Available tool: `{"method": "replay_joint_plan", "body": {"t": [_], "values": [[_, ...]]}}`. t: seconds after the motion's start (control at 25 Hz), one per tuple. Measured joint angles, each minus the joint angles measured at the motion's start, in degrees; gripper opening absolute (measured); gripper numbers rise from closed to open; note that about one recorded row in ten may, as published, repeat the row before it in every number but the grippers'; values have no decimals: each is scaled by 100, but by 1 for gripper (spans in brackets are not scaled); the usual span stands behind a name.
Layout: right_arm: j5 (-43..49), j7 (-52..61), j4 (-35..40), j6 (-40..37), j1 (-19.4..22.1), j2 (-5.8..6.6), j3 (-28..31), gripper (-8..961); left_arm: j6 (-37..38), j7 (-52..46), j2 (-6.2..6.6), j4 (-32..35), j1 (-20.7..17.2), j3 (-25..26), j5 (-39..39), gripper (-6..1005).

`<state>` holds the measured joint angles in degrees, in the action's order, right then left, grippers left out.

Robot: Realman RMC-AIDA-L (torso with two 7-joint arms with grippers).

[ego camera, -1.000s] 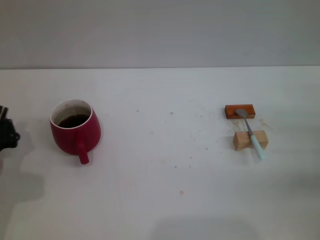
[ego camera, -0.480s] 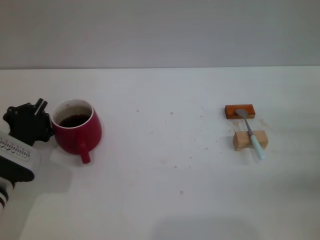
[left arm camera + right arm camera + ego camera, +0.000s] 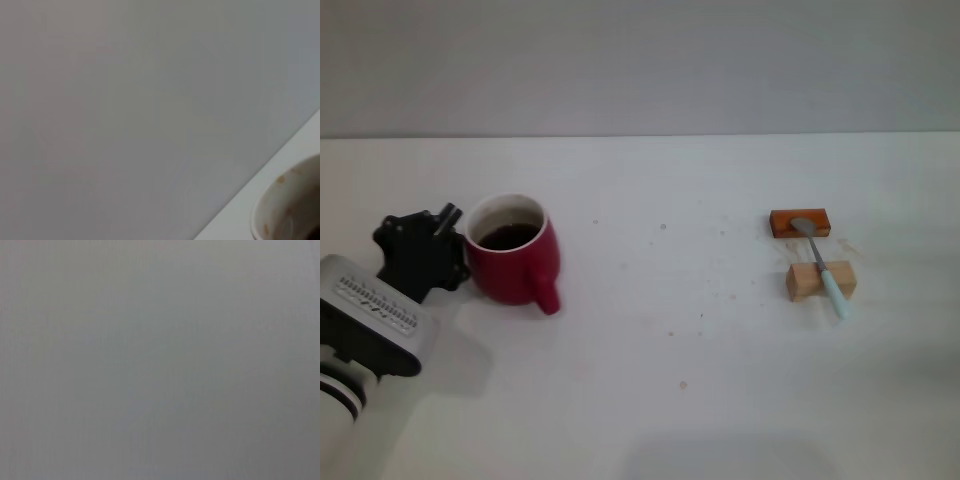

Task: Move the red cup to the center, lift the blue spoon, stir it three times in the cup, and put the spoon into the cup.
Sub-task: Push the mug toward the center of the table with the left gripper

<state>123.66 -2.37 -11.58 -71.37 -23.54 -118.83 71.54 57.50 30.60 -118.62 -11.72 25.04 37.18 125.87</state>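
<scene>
Pushing red cup (image 3: 512,262) toward table (image 3: 650,400) centre: left gripper (image 3: 438,255) touches cup's 9 o'clock wall; finger opening cannot be told. Blue spoon (image 3: 823,266) rests at 3 o'clock, propped across wooden block (image 3: 818,282) and orange block (image 3: 799,222), presumably for easy pickup. Right gripper out of view.

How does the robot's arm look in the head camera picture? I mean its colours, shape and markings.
Only the left arm shows. The left gripper is black and blocky, with a short metal stud on top. Behind it sits a rounded white wrist housing with rows of small dark markings, then a black ring.
</scene>
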Motion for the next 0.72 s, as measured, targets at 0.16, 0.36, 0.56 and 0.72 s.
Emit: {"method": "replay_joint_plan", "body": {"t": [0.16,0.36,0.56,0.72], "values": [[0,0,-13,0,-2,0,0,698,0,-1,0,-38,59,-307,-1,82],[0,0,-23,0,2,0,0,699,-1,-2,-2,-200,71,-504,5,88],[0,0,-30,-3,5,5,0,698,4,-2,-4,-335,118,-683,7,94],[0,0,-24,-14,-3,11,0,698,3,-2,-10,-502,139,-857,8,100]]}}
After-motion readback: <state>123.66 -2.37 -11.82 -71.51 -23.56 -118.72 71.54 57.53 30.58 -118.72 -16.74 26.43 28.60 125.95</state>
